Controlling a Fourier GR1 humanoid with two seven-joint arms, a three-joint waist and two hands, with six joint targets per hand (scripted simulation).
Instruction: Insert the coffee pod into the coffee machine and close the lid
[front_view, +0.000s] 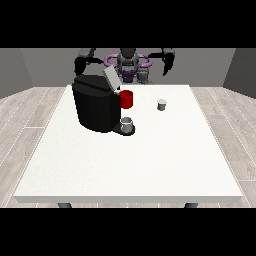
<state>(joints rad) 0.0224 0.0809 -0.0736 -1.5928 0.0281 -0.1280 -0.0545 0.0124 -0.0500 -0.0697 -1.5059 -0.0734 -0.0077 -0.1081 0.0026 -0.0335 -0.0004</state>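
Sitting alone right of the coffee machine (96, 107), the coffee pod (161, 104) is untouched; lid (111, 78) up. Both hands (168, 64) (80, 65) hang far back, holding nothing; finger spread unreadable. Risk: a reach clipping the small pod and tipping it.

Robot sits small at top of front view, behind far edge of the large white tabletop (125, 165). Both arms raised, elbows out wide, forearms dropping w/ hands hanging down. Black hand at the view's left (80, 65) hangs just past the far-left corner, approx. shoulder height. Black hand at the view's right (168, 64) hangs fingers-down, well apart from the other, torso between them. Neither touches anything. Finger curl too small to read.
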